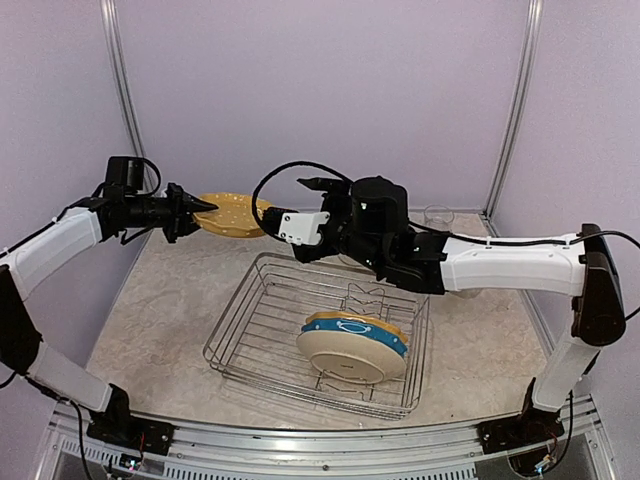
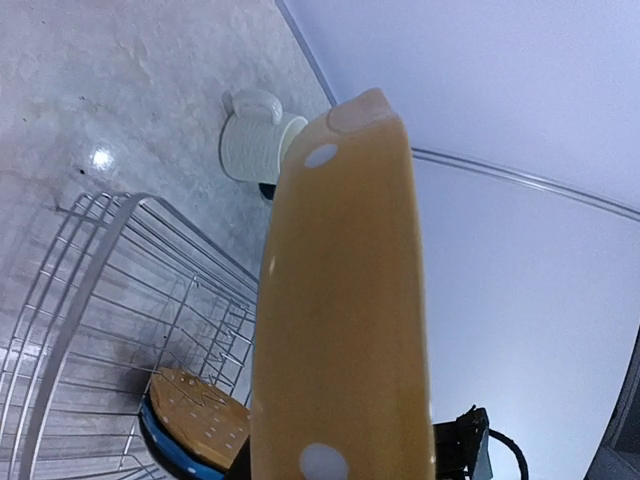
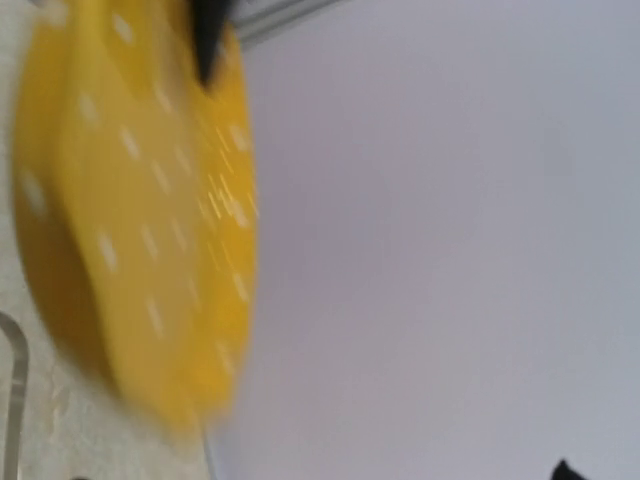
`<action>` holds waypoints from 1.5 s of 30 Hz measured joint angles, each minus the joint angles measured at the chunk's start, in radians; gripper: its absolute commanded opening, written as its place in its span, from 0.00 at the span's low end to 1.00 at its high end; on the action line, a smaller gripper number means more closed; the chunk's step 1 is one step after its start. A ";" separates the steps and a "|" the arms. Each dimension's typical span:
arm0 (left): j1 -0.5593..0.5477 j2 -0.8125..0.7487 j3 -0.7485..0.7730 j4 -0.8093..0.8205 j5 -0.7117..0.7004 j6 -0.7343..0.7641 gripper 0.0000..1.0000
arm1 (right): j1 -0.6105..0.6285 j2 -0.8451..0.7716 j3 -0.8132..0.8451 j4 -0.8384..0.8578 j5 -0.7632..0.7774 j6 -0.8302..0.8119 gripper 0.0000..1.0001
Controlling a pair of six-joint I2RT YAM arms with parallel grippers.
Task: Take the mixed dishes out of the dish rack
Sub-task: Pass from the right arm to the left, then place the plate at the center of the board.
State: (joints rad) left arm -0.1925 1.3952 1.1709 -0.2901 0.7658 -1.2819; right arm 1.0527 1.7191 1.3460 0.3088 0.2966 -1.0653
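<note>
Well, the left gripper (image 1: 198, 208) is pinched narrowly onto the left rim of the mustard yellow plate (image 1: 232, 214), holding it in the air over the far edge of the worktop (image 1: 160, 300), beyond the dish rack (image 1: 238, 318). The right gripper (image 1: 272, 218) sits just beside the plate's opposite rim; its jaws stand almost fully open. Two more plates (image 1: 350, 355) lean in the rack's near right corner.

White links (image 1: 510, 265), black joints (image 1: 598, 290) and fingers (image 1: 192, 205), looping black cables (image 1: 290, 166), a white camera block (image 1: 305, 227) on the right wrist
</note>
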 measured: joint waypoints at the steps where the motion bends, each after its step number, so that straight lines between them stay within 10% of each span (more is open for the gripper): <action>1: 0.031 -0.010 -0.005 -0.020 -0.008 0.027 0.00 | -0.004 0.000 0.002 0.002 0.011 0.024 0.98; 14: 0.454 0.020 -0.169 0.039 -0.015 0.351 0.00 | -0.185 -0.225 -0.070 -0.250 -0.005 0.673 1.00; 32: 0.396 0.553 -0.159 0.531 0.013 0.244 0.01 | -0.314 -0.370 -0.221 -0.608 -0.454 1.242 1.00; 45: 0.333 0.633 -0.056 0.441 -0.067 0.282 0.51 | -0.315 -0.371 -0.235 -0.741 -0.691 1.186 0.96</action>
State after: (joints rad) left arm 0.1410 2.0285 1.1149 0.1513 0.6991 -1.0004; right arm 0.7372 1.3479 1.1114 -0.4320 -0.3943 0.1211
